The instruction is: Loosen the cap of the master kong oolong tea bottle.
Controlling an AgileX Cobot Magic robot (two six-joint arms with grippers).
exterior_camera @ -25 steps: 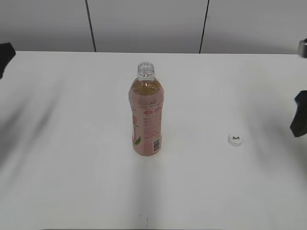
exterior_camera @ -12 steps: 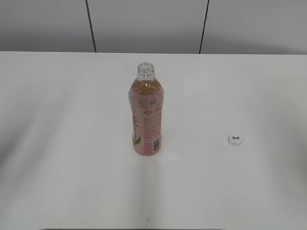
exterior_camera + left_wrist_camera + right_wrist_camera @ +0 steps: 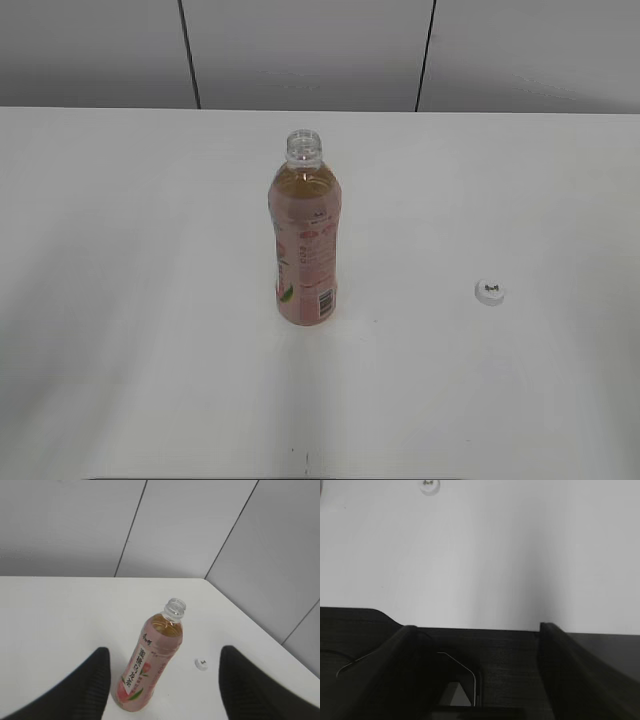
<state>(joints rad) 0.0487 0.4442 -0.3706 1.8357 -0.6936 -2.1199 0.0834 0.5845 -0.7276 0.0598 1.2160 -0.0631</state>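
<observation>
The master kong oolong tea bottle point(image 3: 306, 234) stands upright on the worktop point(image 3: 140, 300) with its threaded neck bare. The cap point(image 3: 489, 291) lies flat on the worktop well to the right of the bottle, dark mark facing up, touching nothing. By the look of it, the loosening is already done and the cap is fully off.

The left hand point(image 3: 162, 680) hangs back from the bottle with its fingers spread wide, empty; the bottle shows between them, with the cap beyond its right side. The right hand point(image 3: 476, 670) is likewise spread and empty, over the worktop's dark edge, far from the bottle.

What remains, I judge, is to keep both hands clear of the bottle, since open tea spills at a nudge.
</observation>
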